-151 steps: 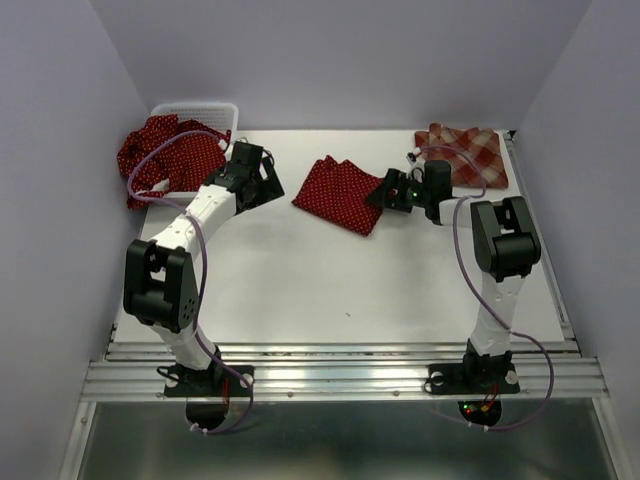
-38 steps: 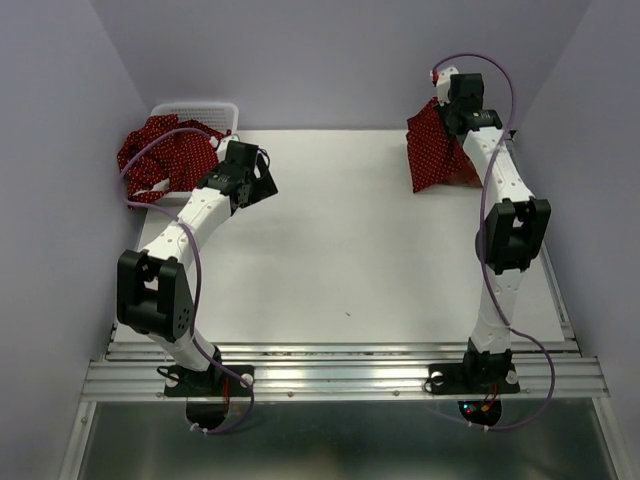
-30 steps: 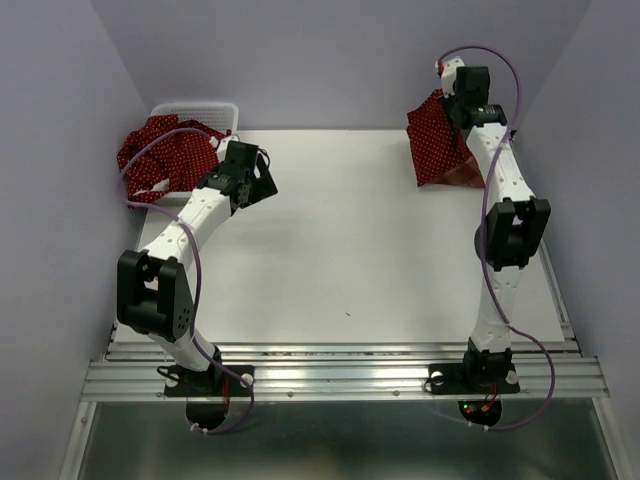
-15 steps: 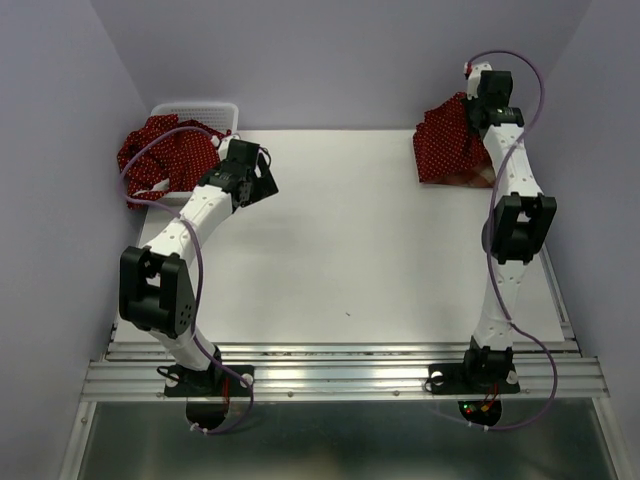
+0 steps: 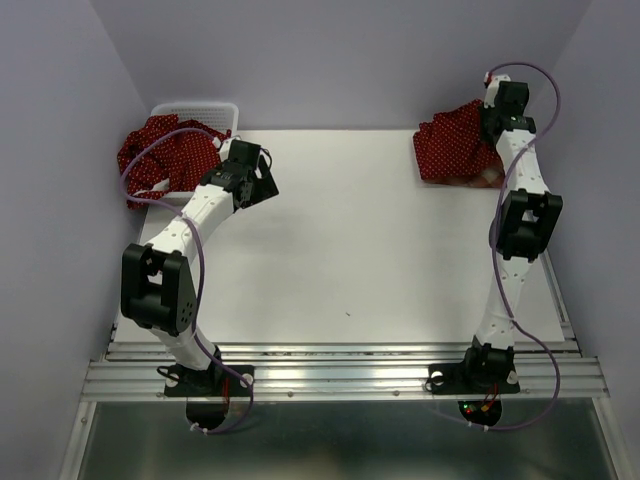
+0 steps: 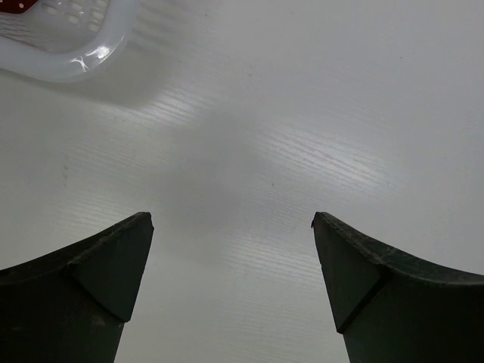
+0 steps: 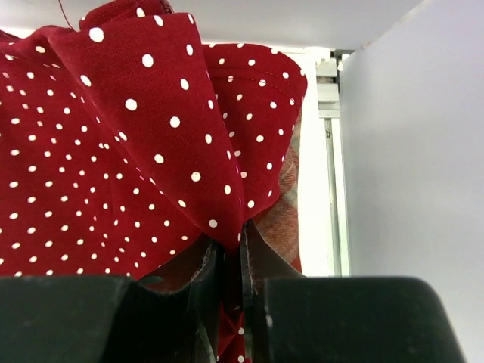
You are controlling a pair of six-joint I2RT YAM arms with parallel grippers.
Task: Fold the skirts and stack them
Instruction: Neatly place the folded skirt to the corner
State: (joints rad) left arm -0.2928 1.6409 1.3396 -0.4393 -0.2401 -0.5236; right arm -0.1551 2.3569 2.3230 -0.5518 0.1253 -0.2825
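A dark red dotted skirt [image 5: 452, 146] hangs bunched at the far right of the table, and my right gripper [image 5: 489, 128] is shut on its edge. In the right wrist view its cloth [image 7: 128, 128] is pinched between the fingers of my right gripper [image 7: 231, 253]. The plaid skirt [image 7: 286, 210] lies under it, mostly covered, with a sliver [image 5: 487, 179] showing from above. More dotted skirts [image 5: 165, 152] spill from the basket at the far left. My left gripper [image 5: 267, 184] stands open over bare table [image 6: 242, 136], holding nothing [image 6: 231, 227].
The white lattice basket [image 5: 196, 108] sits at the far left corner; its rim [image 6: 68, 64] shows in the left wrist view. Side walls stand close on both sides, and a metal rail [image 7: 333, 151] runs beside the right gripper.
My right gripper has carried the dotted skirt rightward and lifted it over the plaid skirt. The left arm has barely moved and stays open.
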